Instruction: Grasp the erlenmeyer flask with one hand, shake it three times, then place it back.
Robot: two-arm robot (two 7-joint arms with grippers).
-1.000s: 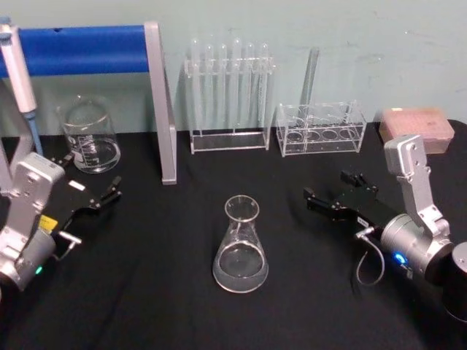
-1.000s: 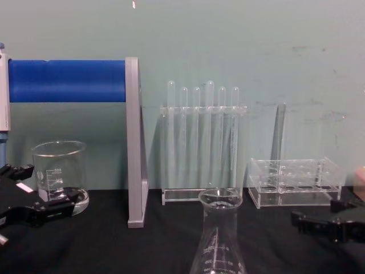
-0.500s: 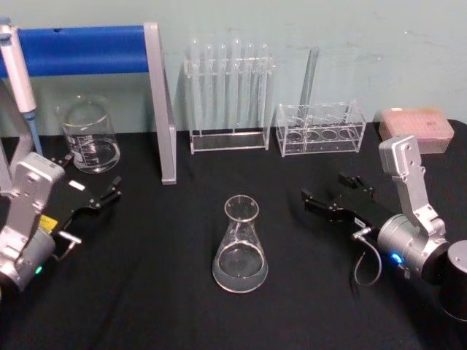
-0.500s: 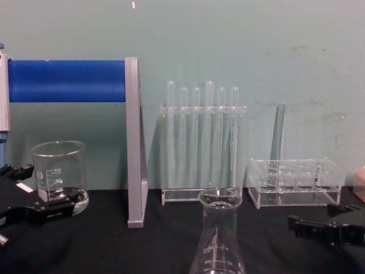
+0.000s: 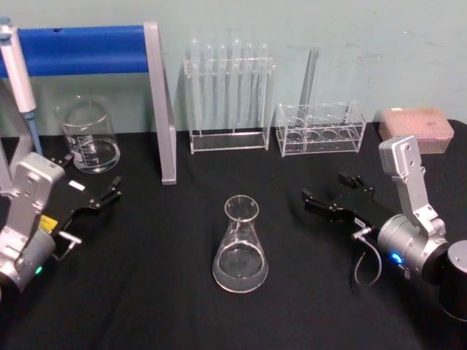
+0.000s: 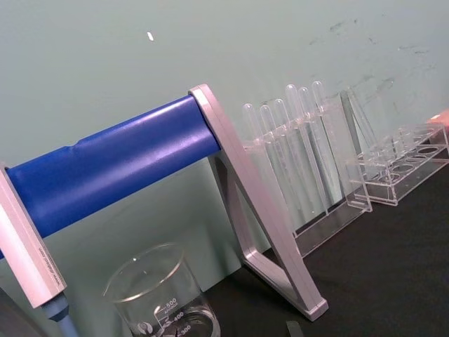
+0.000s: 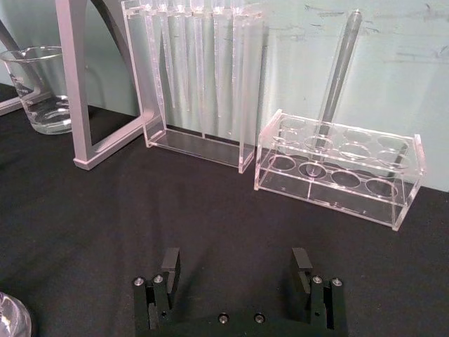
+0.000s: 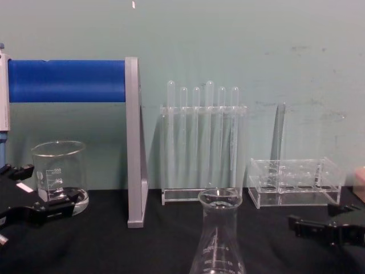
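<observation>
The erlenmeyer flask (image 5: 240,248) stands upright on the black table near the middle, clear glass with white marks, and its neck rises at the bottom of the chest view (image 8: 218,240). My right gripper (image 5: 325,187) hovers to the right of the flask, apart from it, pointing past it. Its jaws are open and hold nothing, seen wide apart in the right wrist view (image 7: 236,263). A sliver of the flask's base (image 7: 10,319) shows at that view's corner. My left gripper (image 5: 111,189) rests open at the left, well away from the flask.
A glass beaker (image 5: 89,136) stands back left beside a grey and blue stand (image 5: 162,102). A rack of test tubes (image 5: 230,95) and a low clear rack (image 5: 321,129) holding one tube line the back. A pink box (image 5: 416,127) sits at the back right.
My right gripper has edged slightly left toward the flask and a little lower. The flask and the left arm have not moved.
</observation>
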